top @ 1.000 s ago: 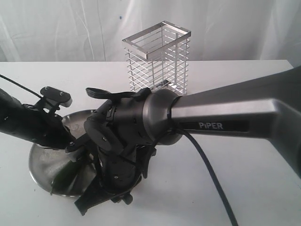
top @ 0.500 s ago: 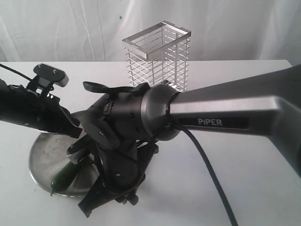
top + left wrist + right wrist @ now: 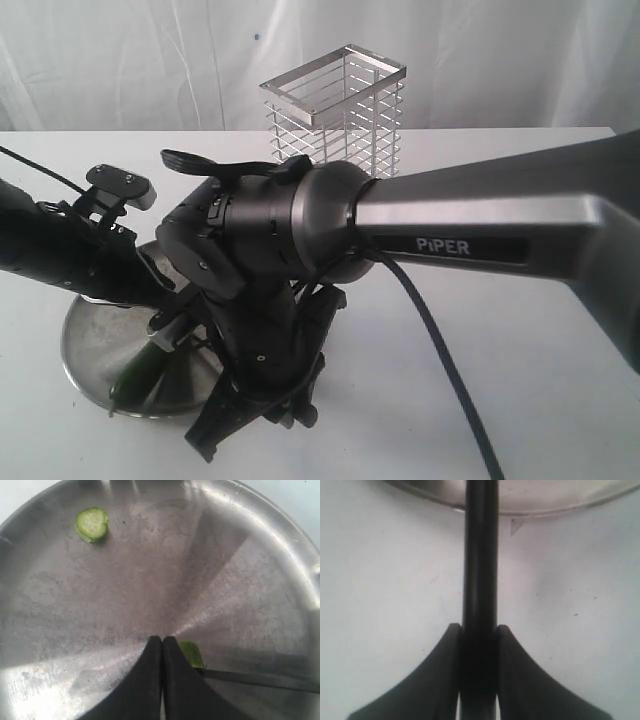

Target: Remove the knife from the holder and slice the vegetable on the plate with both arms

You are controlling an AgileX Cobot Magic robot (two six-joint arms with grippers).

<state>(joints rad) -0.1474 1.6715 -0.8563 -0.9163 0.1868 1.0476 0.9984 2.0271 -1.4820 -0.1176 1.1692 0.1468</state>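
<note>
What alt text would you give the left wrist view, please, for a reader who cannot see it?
The shut left gripper is over a shiny steel plate that fills the frame, with the green end of the vegetable beside its fingertips. A thin dark knife blade reaches toward it, and a round cut slice lies apart near the rim.

The only readable text is "PiPER", in white letters on a dark strip (image 3: 470, 246) along the silver-grey arm link (image 3: 500, 212).

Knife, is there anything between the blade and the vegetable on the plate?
Nothing visible does. In the left wrist view the knife runs straight up to the vegetable on the plate, right beside the shut left hand.
</note>
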